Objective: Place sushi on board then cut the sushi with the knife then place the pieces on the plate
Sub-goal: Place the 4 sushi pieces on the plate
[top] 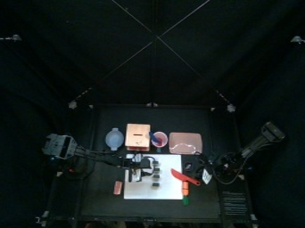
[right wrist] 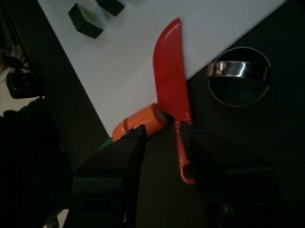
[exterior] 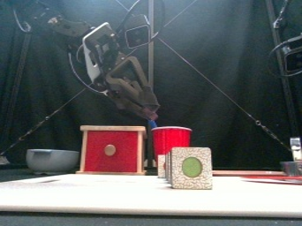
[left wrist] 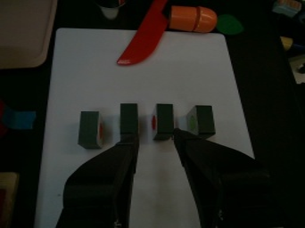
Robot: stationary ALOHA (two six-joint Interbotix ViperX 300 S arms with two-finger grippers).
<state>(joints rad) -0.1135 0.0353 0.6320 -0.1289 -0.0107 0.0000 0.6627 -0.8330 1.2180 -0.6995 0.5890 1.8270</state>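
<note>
arms low over board (left wrist: 71,71): left claw (left wrist: 152,138) open above sushi pieces (left wrist: 89,127), right claw (right wrist: 167,134) open above knife (right wrist: 170,62).

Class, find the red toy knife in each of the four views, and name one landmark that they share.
Top view: red knife on the right part of the white cutting board.
Front view: probably the red strip at far right.
Left wrist view: past the sushi pieces.
Right wrist view, handle below the right gripper.
Landmark: the white cutting board.

Black back curtain (top: 152,53), black curtains at both sides, small black table (top: 102,207), dim booth
</note>
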